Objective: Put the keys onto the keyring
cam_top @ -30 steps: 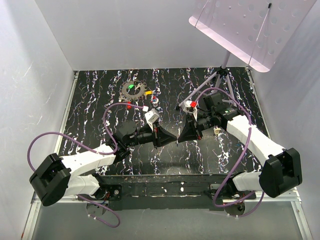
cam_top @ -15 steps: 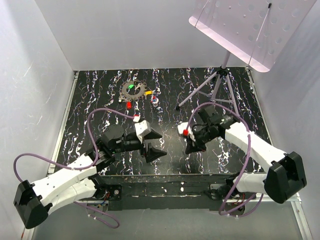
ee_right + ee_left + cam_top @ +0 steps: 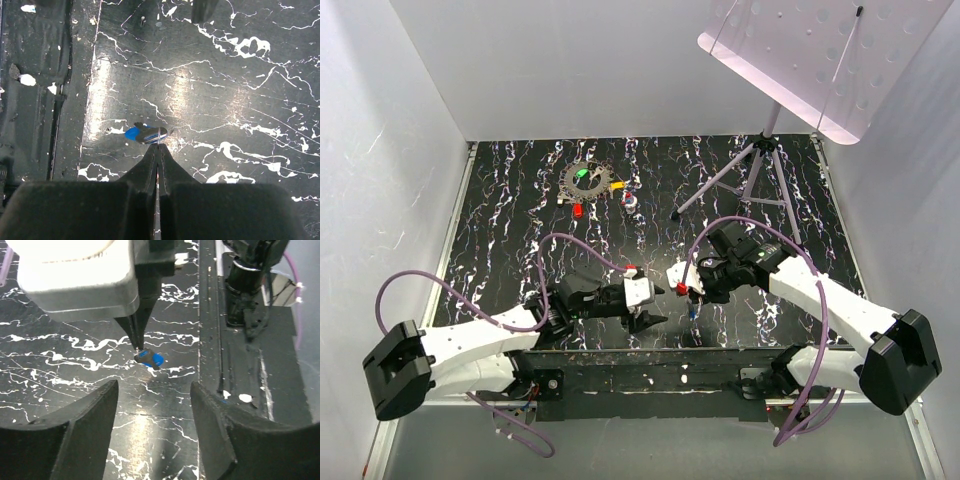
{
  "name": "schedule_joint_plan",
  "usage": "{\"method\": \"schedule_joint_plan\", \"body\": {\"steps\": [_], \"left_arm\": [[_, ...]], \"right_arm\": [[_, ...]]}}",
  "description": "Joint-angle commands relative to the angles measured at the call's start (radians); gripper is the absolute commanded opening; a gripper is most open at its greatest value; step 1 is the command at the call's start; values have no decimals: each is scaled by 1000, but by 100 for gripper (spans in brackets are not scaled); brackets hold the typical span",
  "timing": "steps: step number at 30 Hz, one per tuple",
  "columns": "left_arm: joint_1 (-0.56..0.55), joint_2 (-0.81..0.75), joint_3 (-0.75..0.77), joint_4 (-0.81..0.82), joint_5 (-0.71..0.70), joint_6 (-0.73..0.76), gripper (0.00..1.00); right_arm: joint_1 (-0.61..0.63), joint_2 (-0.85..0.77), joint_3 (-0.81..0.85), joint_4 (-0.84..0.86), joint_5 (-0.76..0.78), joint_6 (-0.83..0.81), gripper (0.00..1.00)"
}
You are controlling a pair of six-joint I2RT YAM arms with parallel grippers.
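Observation:
My right gripper (image 3: 159,146) is shut on a small thin wire ring, seen edge-on at its tips. A blue-capped key (image 3: 145,134) hangs from that ring just above the black marbled table. In the left wrist view the blue key (image 3: 150,359) dangles under the right gripper's fingertips (image 3: 138,342). My left gripper (image 3: 154,385) is open and empty, a short way left of that key. From above, the left gripper (image 3: 660,305) and right gripper (image 3: 692,298) face each other near the front edge. The keyring (image 3: 585,180), a spiky disc of grey keys with a green cap, lies at the back.
A red-capped key (image 3: 578,211), a yellow-capped key (image 3: 617,185) and a small red-white-blue object (image 3: 630,200) lie by the disc. A tripod music stand (image 3: 752,165) stands at the back right. A black rail (image 3: 240,370) runs along the table's near edge. White walls close in both sides.
The grippers met tip to tip at mid-table; the left one has let go, opened and pulled back. Both arms have moved toward the near edge, the right one still carrying the blue key.

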Motion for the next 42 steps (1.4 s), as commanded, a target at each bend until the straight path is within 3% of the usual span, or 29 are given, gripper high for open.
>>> {"method": "schedule_joint_plan", "body": {"steps": [1,4,10,34,42], "left_arm": [[-18,44,-32,172,-99,5,56],[-25,104,-54,290,-110,-35,48],[-45,237,-39,403,-121,-64,43],[-58,403,-5,532,-113,-118,28],[-59,418,-23,585,-108,-142,27]], "right_arm": [[6,-23,6,23,-14,0,1],[7,-23,15,17,-39,10,1],[7,-17,22,14,-54,21,1],[7,-10,36,2,-94,43,1],[4,-9,47,2,-117,67,1]]}}
